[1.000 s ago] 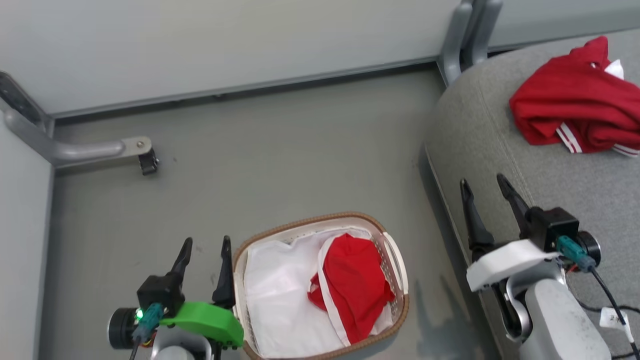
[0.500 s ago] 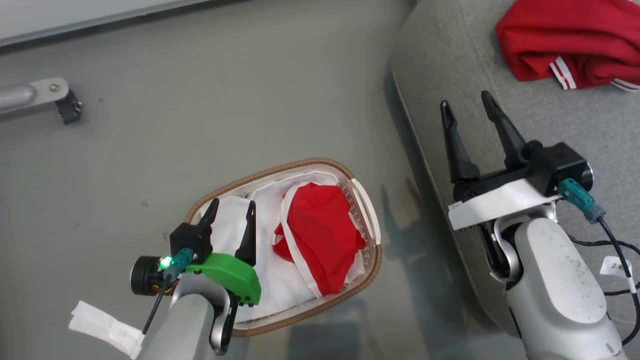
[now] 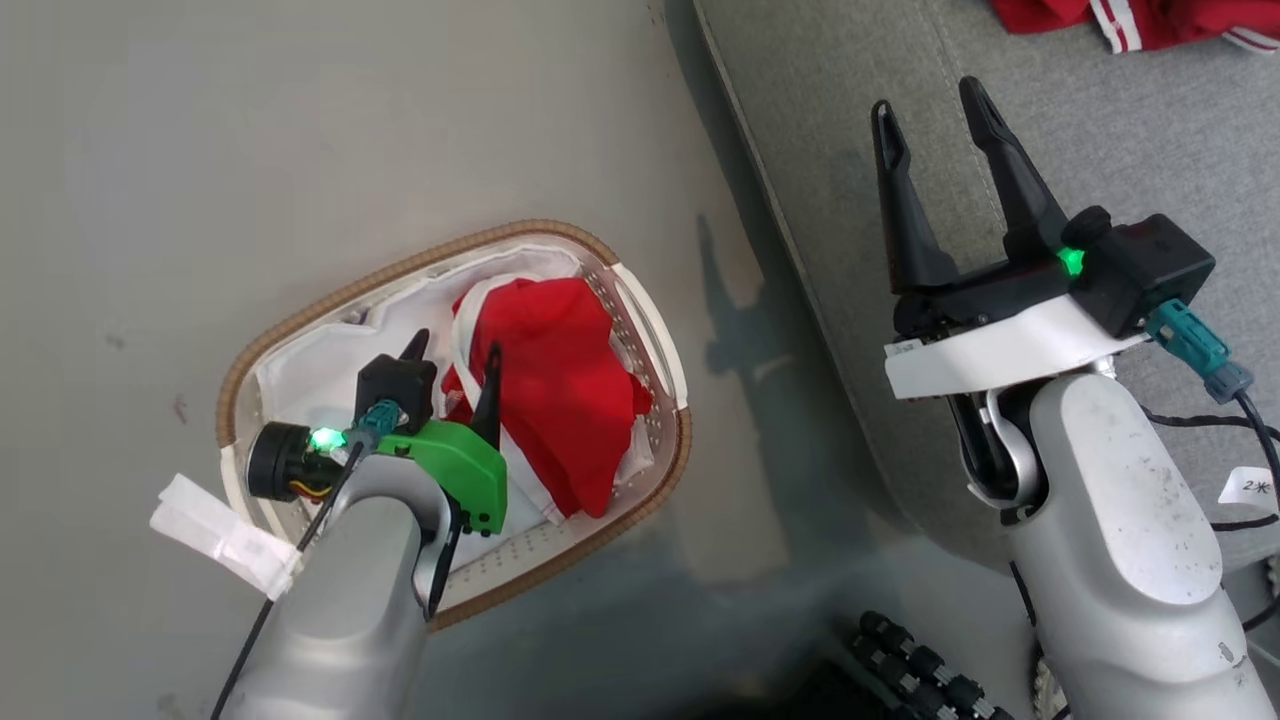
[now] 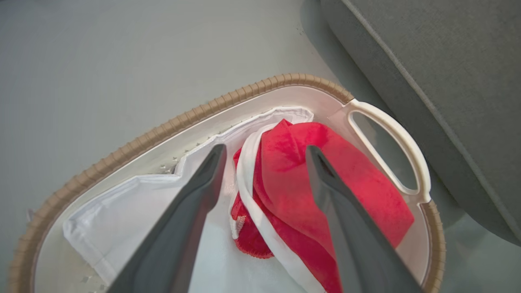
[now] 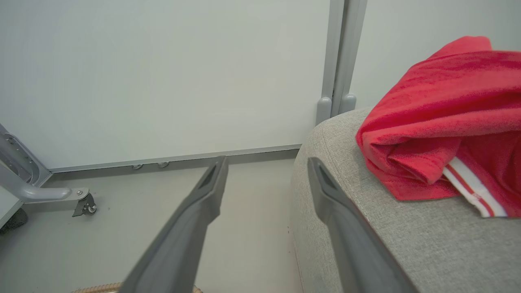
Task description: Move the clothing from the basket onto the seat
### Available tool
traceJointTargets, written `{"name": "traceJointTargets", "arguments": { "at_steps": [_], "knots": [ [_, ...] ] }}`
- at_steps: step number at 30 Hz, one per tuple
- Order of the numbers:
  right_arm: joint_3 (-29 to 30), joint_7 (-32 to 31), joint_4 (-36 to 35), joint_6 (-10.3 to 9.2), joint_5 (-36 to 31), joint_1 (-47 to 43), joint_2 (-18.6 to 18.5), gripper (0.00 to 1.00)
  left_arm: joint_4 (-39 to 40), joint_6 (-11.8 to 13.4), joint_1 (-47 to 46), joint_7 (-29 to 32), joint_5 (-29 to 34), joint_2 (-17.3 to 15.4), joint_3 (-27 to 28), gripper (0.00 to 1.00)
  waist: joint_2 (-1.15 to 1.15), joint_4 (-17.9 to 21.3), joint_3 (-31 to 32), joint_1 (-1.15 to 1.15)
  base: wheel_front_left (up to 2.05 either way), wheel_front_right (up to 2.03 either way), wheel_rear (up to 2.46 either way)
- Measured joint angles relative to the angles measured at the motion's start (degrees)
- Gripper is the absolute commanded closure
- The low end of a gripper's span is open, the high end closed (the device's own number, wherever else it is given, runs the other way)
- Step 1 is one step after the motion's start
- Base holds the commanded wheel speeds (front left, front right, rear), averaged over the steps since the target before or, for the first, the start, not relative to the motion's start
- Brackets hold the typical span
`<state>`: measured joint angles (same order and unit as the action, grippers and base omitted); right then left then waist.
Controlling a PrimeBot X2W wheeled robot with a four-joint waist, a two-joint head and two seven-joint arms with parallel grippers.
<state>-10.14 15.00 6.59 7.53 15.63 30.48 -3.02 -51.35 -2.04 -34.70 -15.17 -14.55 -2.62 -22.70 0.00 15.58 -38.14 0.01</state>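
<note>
Head view puts the left claw over the basket, which stands on the floor just beside the left edge of the seat, presumably so each lift is a short carry. Its fingers are spread and hold nothing. They point into the basket's middle, with the white liner to the left and the red garment to the right. That garment lies bunched against the basket's right end, by the white handle, its white-trimmed edge turned toward the claw. In the left wrist view one finger hangs over the liner and the other over red cloth, so the trimmed fold sits between them. Whether either tip touches cloth I cannot tell. I judge this a reach lined up for a pinch on that fold. Further right, the right claw is likewise spread and empty, hovering above the seat near its left edge, likely parked out of the way. A second red garment lies heaped toward the seat's far right, well apart from that claw.
</note>
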Motion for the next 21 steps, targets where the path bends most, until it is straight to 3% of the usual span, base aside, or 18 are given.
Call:
{"name": "traceJointTargets", "arguments": {
  "at_steps": [11,21],
  "knots": [
    [-0.71,0.0,-3.28,0.0,1.48,3.18,0.04,0.0,-12.03,-1.51,-7.45,0.0,0.56,-1.2,2.3,0.0,0.0,3.13,-10.07,0.0,0.0,0.0,0.0],
    [-1.1,0.0,-5.27,0.0,1.74,4.35,0.09,0.0,-16.9,-3.36,-11.05,0.0,-0.02,-1.21,2.4,0.0,0.0,4.1,-15.6,0.0,0.0,0.0,0.0]
  ]
}}
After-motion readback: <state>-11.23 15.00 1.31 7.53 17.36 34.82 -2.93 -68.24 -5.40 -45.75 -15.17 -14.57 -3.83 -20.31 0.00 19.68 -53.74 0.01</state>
